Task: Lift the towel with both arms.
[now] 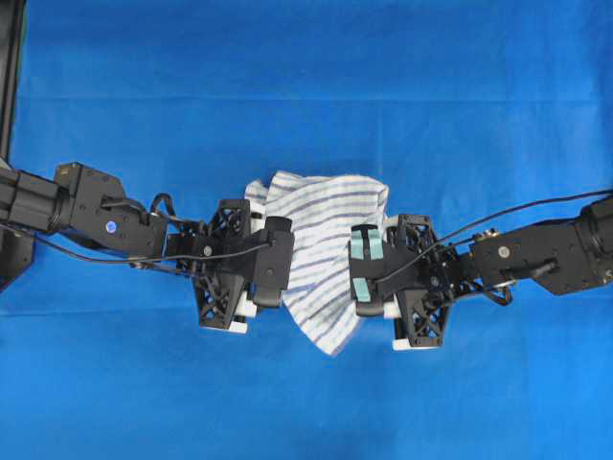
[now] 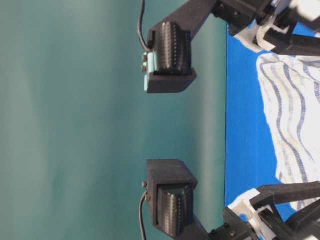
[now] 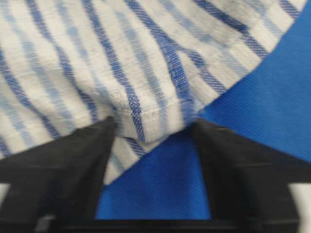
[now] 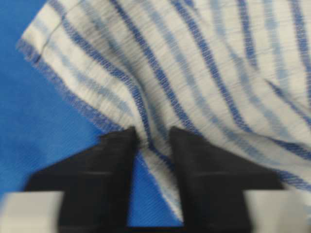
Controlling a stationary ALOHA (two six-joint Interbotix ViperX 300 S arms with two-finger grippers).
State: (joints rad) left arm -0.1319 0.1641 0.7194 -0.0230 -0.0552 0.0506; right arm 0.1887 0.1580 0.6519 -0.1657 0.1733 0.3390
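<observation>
The white towel (image 1: pixel 321 240) with thin blue stripes lies crumpled on the blue sheet between the two arms. My left gripper (image 1: pixel 278 264) is at its left edge. In the left wrist view the towel (image 3: pixel 146 58) bulges as a hemmed fold between the tips of the left gripper (image 3: pixel 153 127), whose jaws stand well apart with both tips touching cloth. My right gripper (image 1: pixel 364 268), with teal pads, is at the towel's right edge. In the right wrist view the right gripper (image 4: pixel 153 133) has its jaws close together, pinching a ridge of the towel (image 4: pixel 194 63).
The large plain blue sheet (image 1: pixel 306 77) covers the whole table. A dark frame (image 1: pixel 10 77) runs down the far left edge. The table-level view shows the towel (image 2: pixel 290 115) lying low on the sheet between both arms.
</observation>
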